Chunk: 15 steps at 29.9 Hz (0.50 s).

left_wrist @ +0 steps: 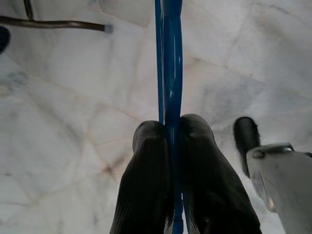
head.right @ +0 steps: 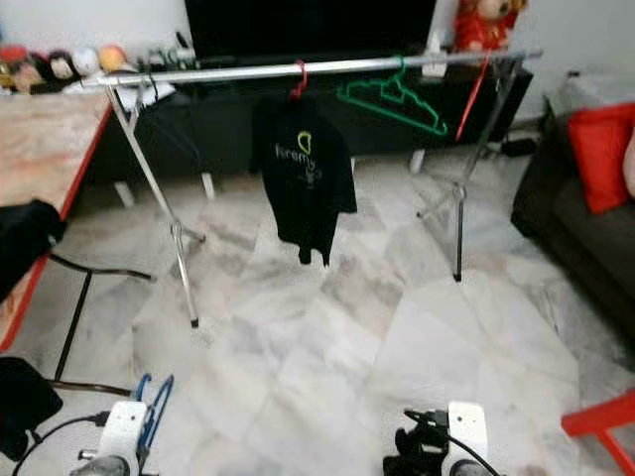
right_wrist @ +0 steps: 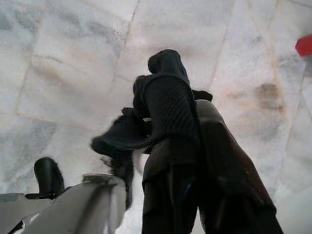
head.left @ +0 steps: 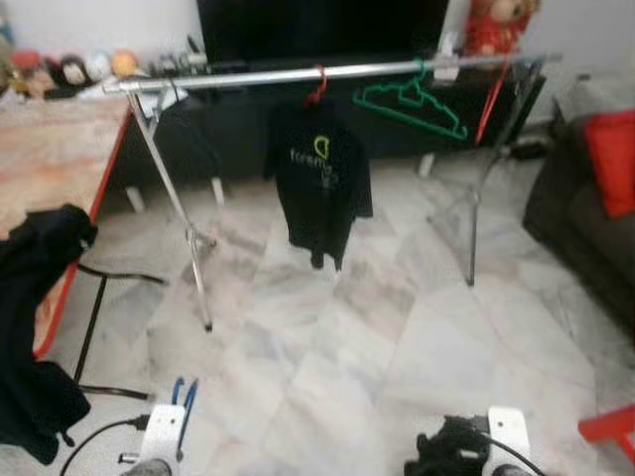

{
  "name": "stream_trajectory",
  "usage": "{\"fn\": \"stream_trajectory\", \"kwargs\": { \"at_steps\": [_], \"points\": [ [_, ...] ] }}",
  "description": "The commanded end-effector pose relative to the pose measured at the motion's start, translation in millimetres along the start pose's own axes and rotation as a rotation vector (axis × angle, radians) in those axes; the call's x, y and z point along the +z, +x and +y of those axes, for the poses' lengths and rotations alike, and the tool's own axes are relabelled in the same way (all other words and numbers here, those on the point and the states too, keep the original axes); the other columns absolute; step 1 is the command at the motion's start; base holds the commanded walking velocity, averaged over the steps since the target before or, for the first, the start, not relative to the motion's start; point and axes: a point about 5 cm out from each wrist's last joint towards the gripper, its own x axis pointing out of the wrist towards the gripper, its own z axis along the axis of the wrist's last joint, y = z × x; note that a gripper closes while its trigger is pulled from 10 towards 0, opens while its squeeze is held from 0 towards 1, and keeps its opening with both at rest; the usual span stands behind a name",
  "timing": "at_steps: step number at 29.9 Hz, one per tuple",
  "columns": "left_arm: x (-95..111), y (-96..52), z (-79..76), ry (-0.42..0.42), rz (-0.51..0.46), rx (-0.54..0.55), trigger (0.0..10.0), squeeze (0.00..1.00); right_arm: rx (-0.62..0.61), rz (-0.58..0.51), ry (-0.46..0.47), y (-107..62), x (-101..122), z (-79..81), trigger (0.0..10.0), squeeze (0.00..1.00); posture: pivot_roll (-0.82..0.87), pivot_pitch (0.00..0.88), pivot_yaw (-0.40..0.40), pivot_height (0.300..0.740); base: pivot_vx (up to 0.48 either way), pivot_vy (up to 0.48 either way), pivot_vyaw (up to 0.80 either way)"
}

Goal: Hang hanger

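Observation:
A silver clothes rack (head.left: 327,71) stands across the marble floor ahead. From its rail hang a black T-shirt (head.left: 319,183) on a red hanger (head.left: 317,87), an empty green hanger (head.left: 412,104), and a red hanger (head.left: 491,99) near the right end. My left gripper (left_wrist: 170,131) is low at the bottom left, shut on a thin blue hanger (left_wrist: 168,58) that sticks out past the fingertips (head.left: 186,395). At the bottom right, my right gripper (right_wrist: 187,97) is shut on a bunch of black cloth (right_wrist: 122,139), also visible as a dark lump (head.left: 446,446).
A wooden table with a red edge (head.left: 60,149) stands at the left, with black clothing (head.left: 40,248) draped over it. A dark sofa with a red cushion (head.left: 610,159) is at the right. A black TV cabinet (head.left: 238,124) sits behind the rack. Cables (head.left: 99,431) lie near my left side.

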Motion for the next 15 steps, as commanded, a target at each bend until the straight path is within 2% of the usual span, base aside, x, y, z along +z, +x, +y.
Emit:
{"fn": "stream_trajectory", "kwargs": {
  "at_steps": [1,15],
  "points": [
    [-2.5,-0.1,-4.8,0.006,0.009,-0.012,10.0,0.0,-0.005,-0.007,-0.004,-0.1,1.3,-2.9,10.0,0.0,-0.08,0.026,0.011,0.74,0.0,0.0,0.0],
    [-2.9,-0.2,-4.8,0.015,0.012,-0.027,10.0,0.0,-0.007,-0.009,-0.004,-0.1,1.0,-2.5,10.0,0.0,-0.07,0.026,0.012,0.74,0.0,0.0,0.0]
  ]
}}
